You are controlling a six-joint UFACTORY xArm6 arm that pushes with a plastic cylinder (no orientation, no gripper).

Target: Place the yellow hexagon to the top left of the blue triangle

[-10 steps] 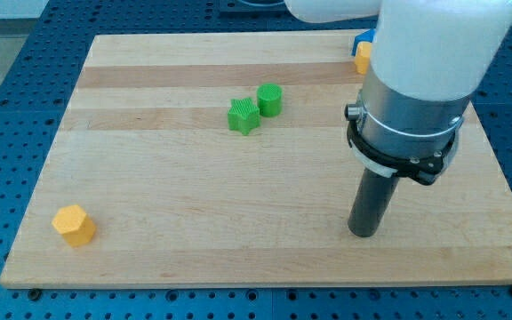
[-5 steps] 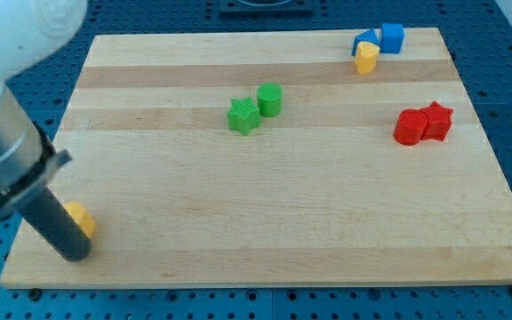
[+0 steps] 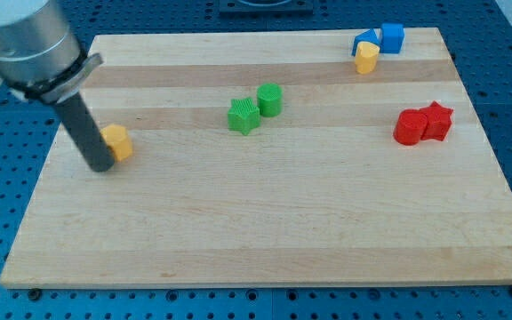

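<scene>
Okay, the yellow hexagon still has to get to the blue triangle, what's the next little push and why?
Probably keep pushing toward the view's right and slightly up: my tip sits against the yellow hexagon on its left, and the blue triangle lies far off near the view's top right.

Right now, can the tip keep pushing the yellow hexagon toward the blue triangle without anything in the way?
Probably yes. My tip sits against the yellow hexagon on its left. The green star and green cylinder lie near the path to the blue triangle, so steer around them.
</scene>
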